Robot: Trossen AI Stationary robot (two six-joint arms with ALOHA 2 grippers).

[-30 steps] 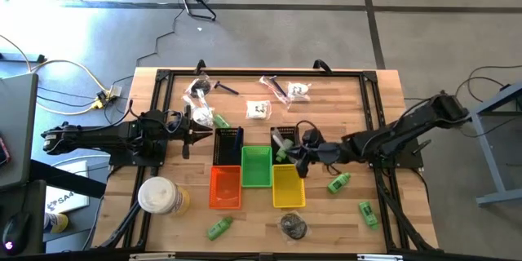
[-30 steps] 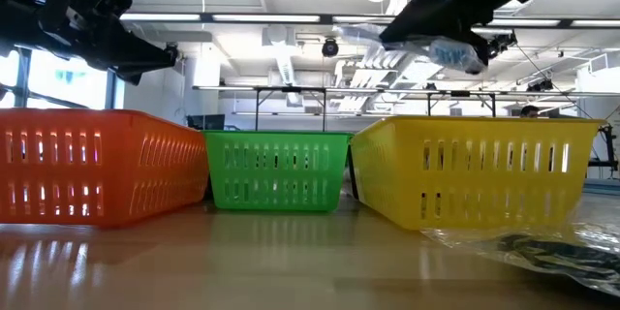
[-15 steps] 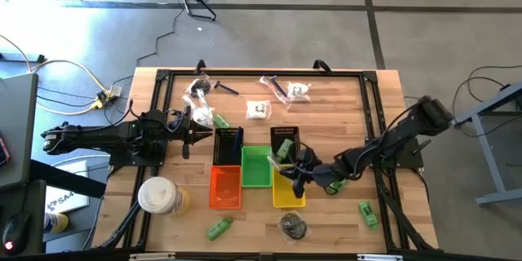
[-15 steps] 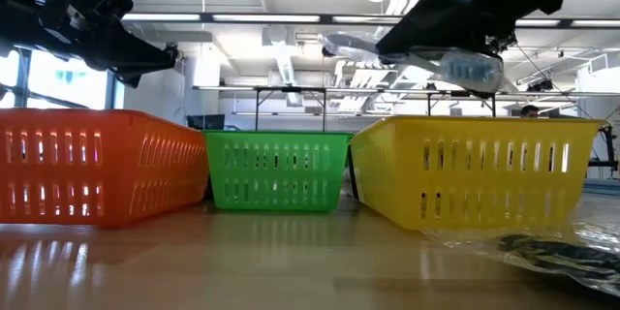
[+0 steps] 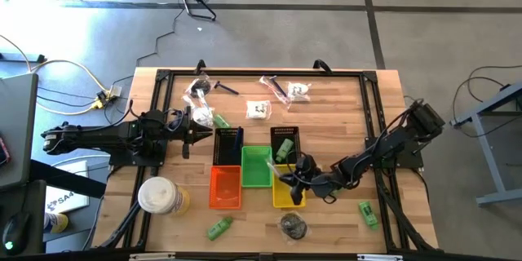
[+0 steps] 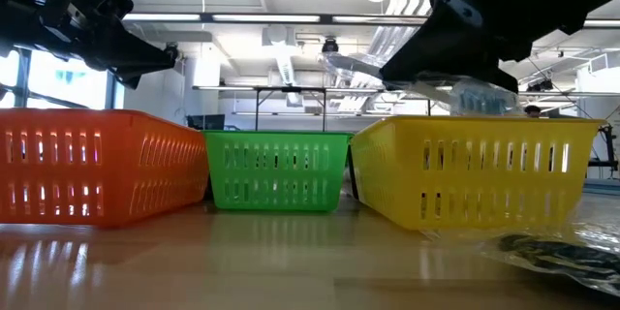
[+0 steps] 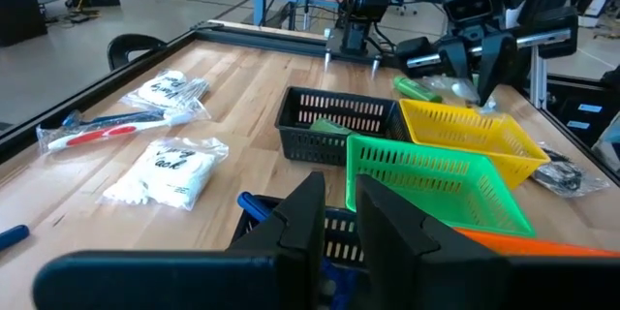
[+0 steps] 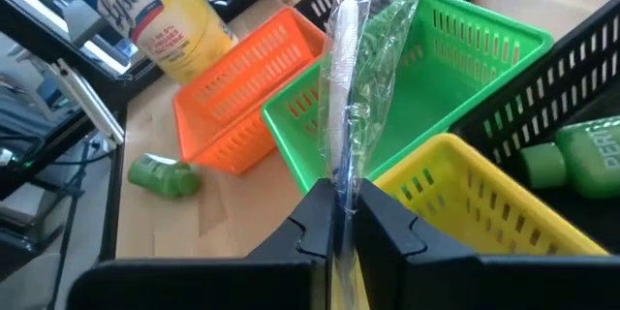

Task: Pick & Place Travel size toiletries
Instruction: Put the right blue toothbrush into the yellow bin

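Yellow basket (image 5: 288, 188) now has the right gripper (image 5: 292, 181) above it in the high view; one second ago that gripper was further up the table, beside the black basket (image 5: 284, 140). Its fingers are closed on a slim clear-wrapped stick (image 5: 283, 174). The left gripper (image 5: 205, 135) has not moved and waits beside the other black basket (image 5: 227, 145), fingers narrow and holding nothing. On the wooden table (image 5: 342, 122) other wrapped toiletries lie near the far edge, and green tubes lie near the front edge.

From the low view, the right gripper (image 6: 455, 82) hangs lower over the yellow basket (image 6: 475, 170) than before, the wrapped stick (image 6: 354, 61) pointing sideways. Behind it is a big hall with ceiling lamps.

From the right wrist view, the wrapped stick (image 8: 346, 68) stands up between the fingers (image 8: 315, 221), probably over the yellow basket's rim (image 8: 484, 194).
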